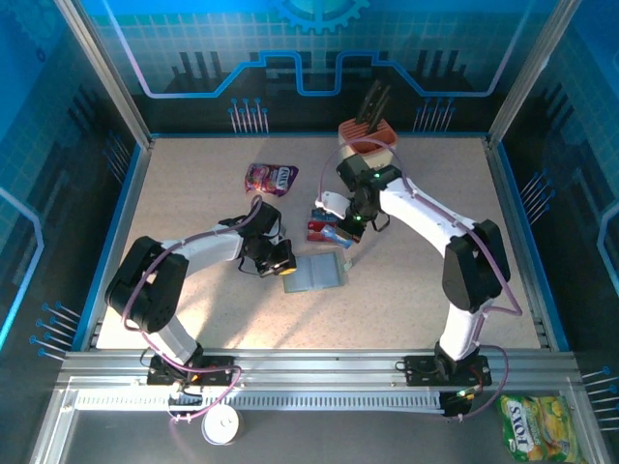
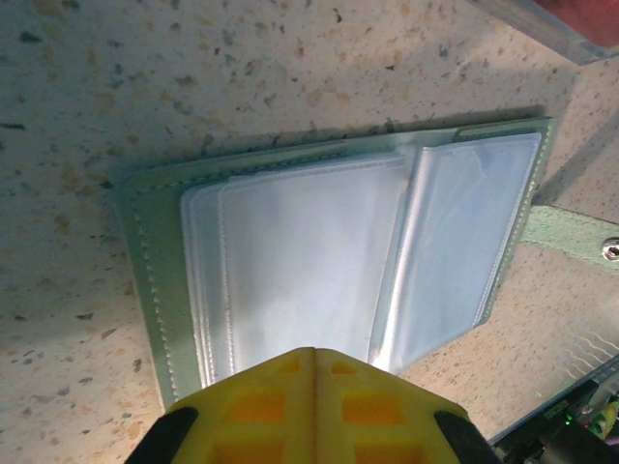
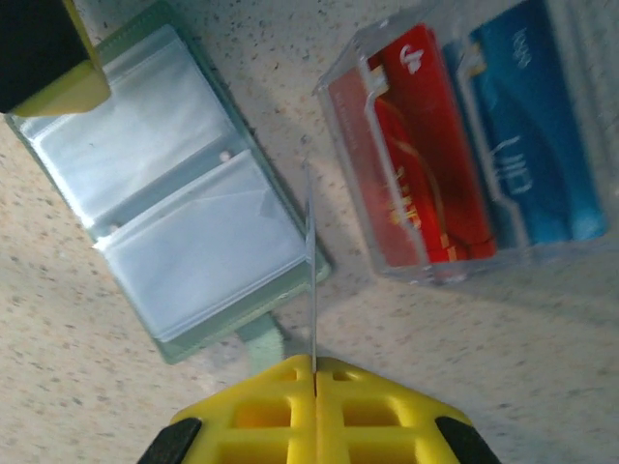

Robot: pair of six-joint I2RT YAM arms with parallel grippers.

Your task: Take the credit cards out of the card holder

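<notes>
At left, my left fingers (image 2: 311,360) are closed on nothing beside the open card holder (image 1: 316,273), whose sleeves look empty. My right fingers (image 3: 314,365) pinch a thin card (image 3: 310,261); red and blue cards (image 3: 426,155) already sit in the clear tray (image 3: 346,92), right.

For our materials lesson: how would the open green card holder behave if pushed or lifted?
Card holder probably floppy: soft stitched cover, thin clear sleeves. Likely light, lying flat; a push should slide it, not tip it.

Open card holder (image 2: 338,261) flat on speckled table (image 2: 145,77), snap tab (image 2: 571,237) at right; left gripper (image 2: 314,358) pinched closed over near edge.
</notes>
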